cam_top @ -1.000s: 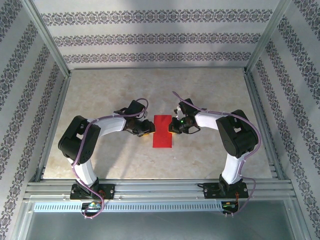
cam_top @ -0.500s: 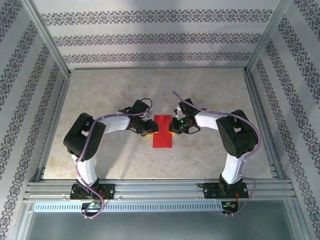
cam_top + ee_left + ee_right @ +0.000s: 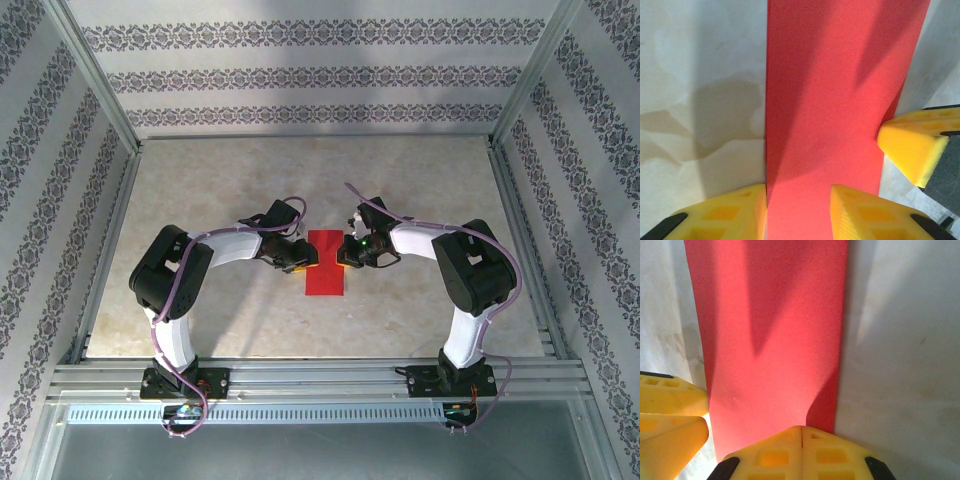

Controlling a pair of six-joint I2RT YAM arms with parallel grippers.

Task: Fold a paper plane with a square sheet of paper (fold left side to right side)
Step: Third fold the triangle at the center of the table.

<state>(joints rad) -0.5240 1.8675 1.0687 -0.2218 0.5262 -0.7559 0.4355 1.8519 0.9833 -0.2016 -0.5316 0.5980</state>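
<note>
The square sheet of paper (image 3: 325, 262) is bright red and lies flat at the table's middle, folded into a narrow upright rectangle; no paper plane shape shows. My left gripper (image 3: 304, 259) is at its left edge, open. In the left wrist view its yellow fingers (image 3: 722, 216) stand apart over the red paper (image 3: 830, 100), the left one at the paper's edge. My right gripper (image 3: 346, 256) is at the right edge, shut. In the right wrist view its joined tips (image 3: 802, 432) press on the paper (image 3: 765, 330) near its long edge.
The tabletop (image 3: 300, 170) is beige marble, fenced by an aluminium frame (image 3: 320, 378) and patterned walls. The two arms curve in from both sides, their tips a paper's width apart. The right gripper's fingers (image 3: 912, 147) show in the left wrist view.
My left arm has swung a little to the right, bringing its fingers onto the paper's left edge. The right arm and the paper have stayed put.
</note>
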